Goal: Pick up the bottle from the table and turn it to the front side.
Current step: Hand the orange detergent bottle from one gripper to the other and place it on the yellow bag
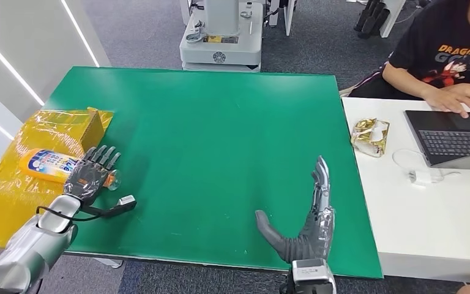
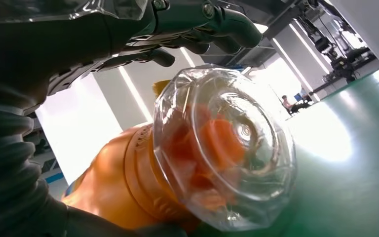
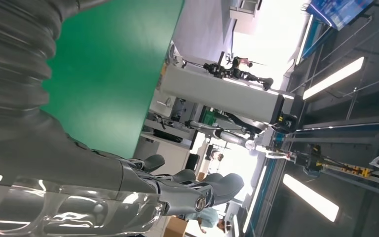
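The orange bottle (image 1: 49, 164) lies on its side at the left of the head view, on yellow plastic wrap (image 1: 12, 184) at the green table (image 1: 220, 141) edge. The left hand (image 1: 92, 171) is open over its clear cap; it is not gripping. The right hand (image 1: 309, 220), lower centre, is spread and empty

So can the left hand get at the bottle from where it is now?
Probably yes. The left hand is already over the cap end of the bottle, which lies on its side at the table's left edge, and nothing stands between them. In the wrist view its fingers extend over the clear cap; a closed grip isn't evident.
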You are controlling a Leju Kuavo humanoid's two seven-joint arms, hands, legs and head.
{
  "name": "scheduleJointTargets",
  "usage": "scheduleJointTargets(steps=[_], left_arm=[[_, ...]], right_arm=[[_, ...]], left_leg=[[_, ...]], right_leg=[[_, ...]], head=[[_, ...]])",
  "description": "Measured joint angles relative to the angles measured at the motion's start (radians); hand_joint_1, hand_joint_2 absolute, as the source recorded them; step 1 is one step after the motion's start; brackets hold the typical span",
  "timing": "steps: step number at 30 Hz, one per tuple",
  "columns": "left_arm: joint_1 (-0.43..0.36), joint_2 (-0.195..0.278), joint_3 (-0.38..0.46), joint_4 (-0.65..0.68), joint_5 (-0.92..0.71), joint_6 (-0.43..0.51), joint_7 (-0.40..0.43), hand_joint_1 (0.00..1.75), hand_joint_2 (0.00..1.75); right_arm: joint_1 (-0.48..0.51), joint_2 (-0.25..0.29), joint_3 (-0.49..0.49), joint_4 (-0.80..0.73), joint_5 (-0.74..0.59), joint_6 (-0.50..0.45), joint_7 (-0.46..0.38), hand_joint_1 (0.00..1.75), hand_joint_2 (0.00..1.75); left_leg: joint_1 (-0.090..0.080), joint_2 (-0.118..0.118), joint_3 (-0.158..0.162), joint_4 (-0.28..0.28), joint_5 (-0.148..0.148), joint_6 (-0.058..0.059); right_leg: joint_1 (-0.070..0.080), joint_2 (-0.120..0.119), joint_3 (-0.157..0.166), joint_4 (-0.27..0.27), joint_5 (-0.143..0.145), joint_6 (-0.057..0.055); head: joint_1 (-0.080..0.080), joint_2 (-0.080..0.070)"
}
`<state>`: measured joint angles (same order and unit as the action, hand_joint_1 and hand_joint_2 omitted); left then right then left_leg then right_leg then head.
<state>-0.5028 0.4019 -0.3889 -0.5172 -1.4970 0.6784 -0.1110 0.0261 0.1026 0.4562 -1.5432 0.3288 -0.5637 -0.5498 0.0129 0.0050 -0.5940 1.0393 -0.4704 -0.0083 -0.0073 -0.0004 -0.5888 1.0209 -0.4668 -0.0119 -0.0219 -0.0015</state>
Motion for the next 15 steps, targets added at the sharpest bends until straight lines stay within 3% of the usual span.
scheduleJointTargets(steps=[9, 15], left_arm=[[0.101, 0.018, 0.085, -0.122, -0.005, 0.014, 0.005, 0.00, 1.75], [0.184, 0.034, 0.173, -0.268, -0.004, 0.016, -0.037, 0.00, 1.75]], right_arm=[[0.000, 0.000, 0.000, 0.007, -0.032, 0.000, -0.012, 0.00, 1.75], [0.000, 0.000, 0.000, 0.012, -0.052, 0.016, -0.022, 0.00, 1.75]], left_leg=[[0.000, -0.001, 0.000, 0.000, 0.000, 0.000], [0.000, 0.000, 0.000, 0.000, 0.000, 0.000]], right_leg=[[0.000, 0.000, 0.000, 0.000, 0.000, 0.000], [0.000, 0.000, -0.001, 0.000, 0.000, 0.000]], head=[[0.000, 0.000], [0.000, 0.000]])
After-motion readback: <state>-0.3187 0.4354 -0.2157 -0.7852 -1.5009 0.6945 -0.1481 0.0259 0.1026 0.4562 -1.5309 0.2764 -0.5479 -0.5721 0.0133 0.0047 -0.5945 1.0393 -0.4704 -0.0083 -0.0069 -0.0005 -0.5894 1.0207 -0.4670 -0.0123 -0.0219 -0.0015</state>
